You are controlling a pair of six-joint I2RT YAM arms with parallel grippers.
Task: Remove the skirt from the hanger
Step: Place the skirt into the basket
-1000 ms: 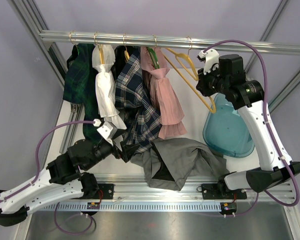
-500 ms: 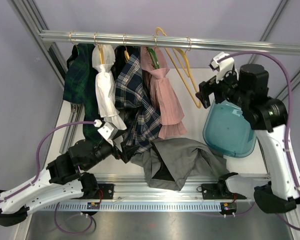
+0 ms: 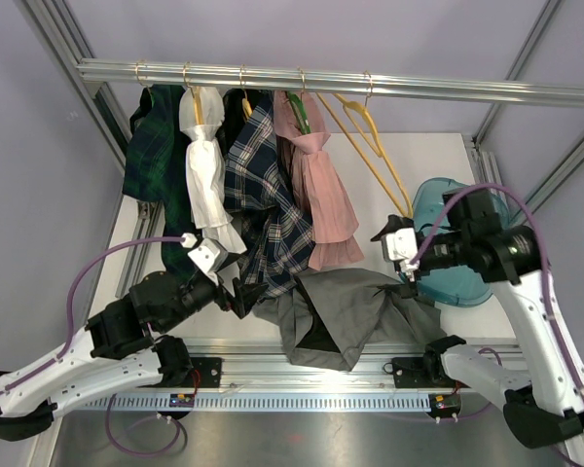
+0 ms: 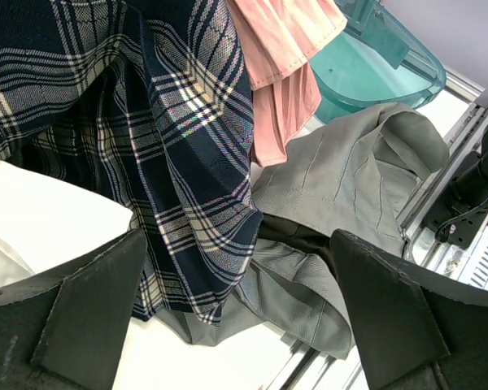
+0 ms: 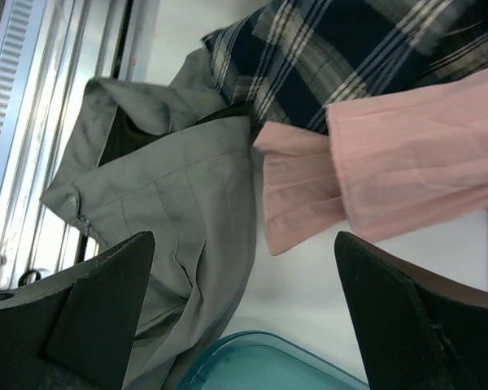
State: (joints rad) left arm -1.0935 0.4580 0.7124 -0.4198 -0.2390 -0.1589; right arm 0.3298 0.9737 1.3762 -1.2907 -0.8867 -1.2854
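Note:
A grey skirt lies crumpled on the white table near the front edge, off any hanger. An empty yellow hanger hangs from the rail. My left gripper is open and empty at the skirt's left edge; the left wrist view shows the grey skirt between and beyond its open fingers. My right gripper is open and empty, well above the table by the skirt's right side. The right wrist view shows the grey skirt under its spread fingers.
Green plaid, white, navy plaid and pink skirts hang on the rail. A teal bin stands at the right, under my right arm. The navy plaid hem hangs just ahead of my left gripper.
My right arm has come down from the rail to a spot still well above the table beside the bin. The yellow hanger it was at now hangs free on the rail. The left arm barely moved.

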